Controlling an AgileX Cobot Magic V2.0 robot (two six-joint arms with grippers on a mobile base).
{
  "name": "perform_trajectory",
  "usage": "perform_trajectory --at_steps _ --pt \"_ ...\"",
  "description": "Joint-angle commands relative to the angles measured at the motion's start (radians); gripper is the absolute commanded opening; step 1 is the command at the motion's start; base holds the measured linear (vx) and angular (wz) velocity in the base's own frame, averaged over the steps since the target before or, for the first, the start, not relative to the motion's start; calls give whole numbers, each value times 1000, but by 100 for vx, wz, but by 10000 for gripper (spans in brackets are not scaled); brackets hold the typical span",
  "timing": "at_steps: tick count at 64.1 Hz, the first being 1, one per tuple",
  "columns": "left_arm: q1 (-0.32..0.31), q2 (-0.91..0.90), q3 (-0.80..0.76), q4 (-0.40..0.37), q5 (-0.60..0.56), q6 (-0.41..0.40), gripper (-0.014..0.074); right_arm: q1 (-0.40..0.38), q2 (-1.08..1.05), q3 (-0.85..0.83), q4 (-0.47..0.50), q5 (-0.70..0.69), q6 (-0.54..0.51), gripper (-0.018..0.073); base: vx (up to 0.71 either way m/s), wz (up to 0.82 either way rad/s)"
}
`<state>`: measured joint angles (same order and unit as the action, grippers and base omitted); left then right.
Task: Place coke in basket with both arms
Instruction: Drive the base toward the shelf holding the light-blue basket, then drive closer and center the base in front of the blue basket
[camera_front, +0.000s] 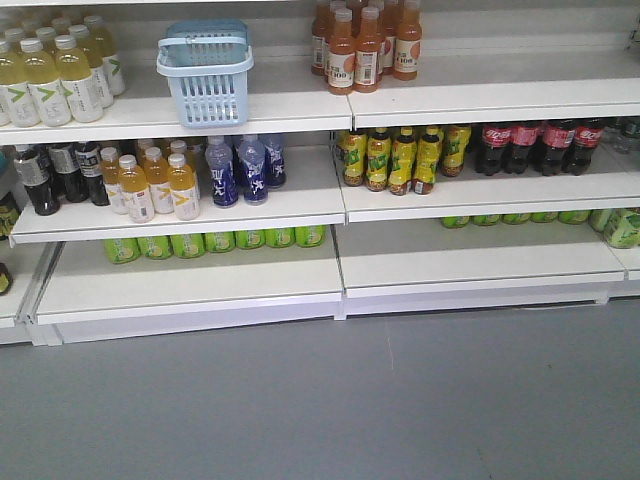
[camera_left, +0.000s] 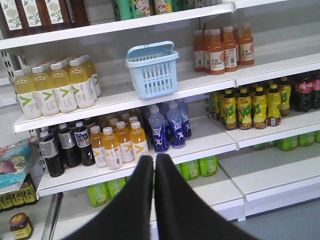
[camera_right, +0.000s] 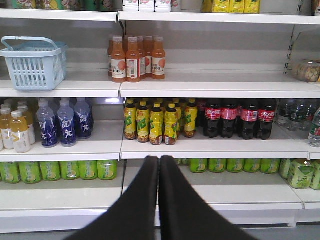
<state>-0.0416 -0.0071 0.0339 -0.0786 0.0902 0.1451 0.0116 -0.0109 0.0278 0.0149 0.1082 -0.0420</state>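
Front view: the basket (camera_front: 205, 75) sits on the upper shelf (camera_front: 290, 102), left. The coke (camera_front: 540, 147), blurred here, seems to stand upright, caps up, on the middle shelf (camera_front: 500, 192), far right.

Left wrist view: the left gripper (camera_left: 154, 159) has its jaws pressed together, empty.

Right wrist view: the right gripper (camera_right: 159, 160) is likewise closed and empty, roughly facing the coke.

Reaching is not yet begun. Next, the jaws must part around one bottle.
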Motion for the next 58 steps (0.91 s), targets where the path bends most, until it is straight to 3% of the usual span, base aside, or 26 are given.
perform_trajectory --at_steps 1,58 --pt "0 -20 -1 0 -72 -6 -6 0 -18 11 -2 -67 -4 -9 6 -5" --pt "0 -20 -1 0 -72 -6 -6 0 -18 11 -2 -67 -4 -9 9 5"
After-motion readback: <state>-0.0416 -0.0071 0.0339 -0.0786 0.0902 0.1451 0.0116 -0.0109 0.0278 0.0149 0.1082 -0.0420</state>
